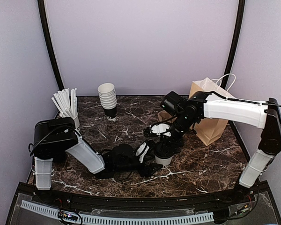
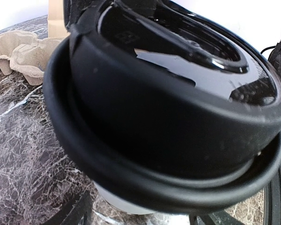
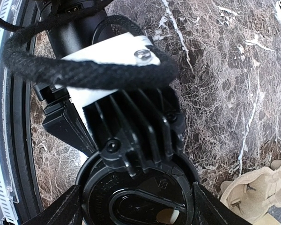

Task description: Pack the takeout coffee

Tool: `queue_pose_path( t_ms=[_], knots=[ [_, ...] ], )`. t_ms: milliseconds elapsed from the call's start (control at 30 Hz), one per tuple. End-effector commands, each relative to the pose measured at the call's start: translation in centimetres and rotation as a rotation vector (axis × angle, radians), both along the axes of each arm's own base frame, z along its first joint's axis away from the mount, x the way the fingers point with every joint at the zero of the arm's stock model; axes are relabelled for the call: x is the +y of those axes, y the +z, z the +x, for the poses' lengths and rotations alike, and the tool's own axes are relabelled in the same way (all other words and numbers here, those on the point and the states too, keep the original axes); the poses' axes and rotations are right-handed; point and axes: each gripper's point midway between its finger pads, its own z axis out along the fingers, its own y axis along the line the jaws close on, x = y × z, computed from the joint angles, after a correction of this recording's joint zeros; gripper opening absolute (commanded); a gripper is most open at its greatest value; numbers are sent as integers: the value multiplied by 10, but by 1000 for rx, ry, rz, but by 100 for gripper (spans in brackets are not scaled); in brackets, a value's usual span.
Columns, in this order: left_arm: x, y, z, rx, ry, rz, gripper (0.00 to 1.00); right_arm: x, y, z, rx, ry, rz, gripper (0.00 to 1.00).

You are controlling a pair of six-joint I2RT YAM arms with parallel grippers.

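One takeout coffee, a small white paper cup with a black lid, stands on the marble table right of centre. My left gripper reaches in low from the left, and its dark fingers flank the white cup body, open around it. The black lid fills the left wrist view. My right gripper comes down from above. Its two fingers stand at opposite sides of the lid's rim, open around it. The brown paper bag stands upright behind the right arm.
A pulp cup carrier lies on the table beyond the cup, also seen as the carrier at the right wrist view's corner. A stack of lidless white cups and a cup of white sticks stand at the back left.
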Motion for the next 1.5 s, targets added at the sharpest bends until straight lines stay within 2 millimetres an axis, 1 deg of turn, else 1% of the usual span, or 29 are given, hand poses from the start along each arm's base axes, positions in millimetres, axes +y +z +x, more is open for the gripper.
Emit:
queue_pose_path(
  t_ms=[0, 167, 300, 333, 367, 400, 433, 467, 500, 533, 667, 733, 767, 800, 833, 867, 900, 933, 967, 1000, 1033, 1067, 1100, 1133, 1167, 1267, 1300, 1367, 1467],
  knots=[
    [-1, 11, 3, -16, 9, -36, 73, -7, -10, -6, 25, -10, -69, 78],
    [2, 20, 0, -16, 0, -49, 73, -6, 14, -6, -4, -11, -16, 83],
    [3, 28, -4, -10, -12, -50, 73, -4, 43, -8, -27, -11, 46, 88],
    [4, 28, -5, -5, -14, -44, 73, -4, 50, -10, -26, -7, 64, 89],
    [5, 32, -6, -5, -19, -49, 73, -3, 57, -13, -18, -1, 82, 90],
    [7, 31, -7, 1, -22, -38, 73, -3, 63, -15, -13, 3, 100, 91],
    [8, 36, -9, 0, -27, -44, 74, -2, 68, -17, -10, 6, 114, 93],
    [10, 34, -10, 11, -29, -29, 74, -3, 72, -18, -9, 7, 123, 94],
    [11, 38, -13, 17, -37, -27, 74, -4, 75, -18, -12, 1, 130, 95],
    [14, 38, -15, 29, -41, -21, 74, -6, 79, -16, -18, -10, 144, 94],
    [26, 60, -23, 69, -41, -23, 73, -18, 92, 10, -35, -153, 251, 89],
    [37, 74, -13, 86, 53, -11, 71, -30, 94, 26, -50, -257, 313, 86],
    [44, 82, -11, 97, 76, -4, 71, -37, 93, 33, -54, -304, 338, 84],
    [46, 99, -5, 103, 104, -34, 70, -46, 91, 37, -54, -356, 360, 83],
    [50, 99, -1, 121, 122, -20, 70, -53, 90, 40, -40, -400, 387, 82],
    [49, 112, 4, 144, 146, -49, 69, -58, 88, 42, -9, -444, 414, 80],
    [56, 107, 13, 182, 181, -24, 68, -61, 85, 40, 46, -471, 438, 78],
    [54, 115, 19, 243, 203, -57, 66, -63, 81, 37, 102, -490, 449, 75],
    [60, 112, 30, 292, 234, -56, 65, -66, 73, 33, 154, -507, 447, 74],
    [56, 112, 30, 373, 224, -82, 63, -67, 65, 28, 203, -518, 442, 72],
    [57, 115, 38, 405, 232, -106, 59, -68, 58, 23, 251, -529, 442, 70],
    [54, 113, 35, 465, 212, -123, 57, -68, 52, 19, 289, -534, 443, 68],
    [53, 116, 39, 483, 211, -140, 55, -69, 46, 16, 318, -539, 440, 66],
    [50, 113, 37, 519, 197, -143, 54, -69, 42, 14, 345, -548, 442, 64],
    [48, 115, 37, 530, 192, -152, 52, -70, 39, 13, 370, -554, 447, 62],
    [42, 109, 32, 594, 169, -151, 49, -73, 32, 14, 422, -573, 461, 54],
    [39, 110, 32, 608, 163, -153, 48, -73, 30, 12, 444, -573, 460, 53],
    [34, 102, 27, 648, 132, -141, 46, -71, 24, 9, 499, -570, 460, 53],
    [32, 98, 26, 669, 128, -139, 44, -69, 16, 7, 552, -570, 450, 55]
  ],
)
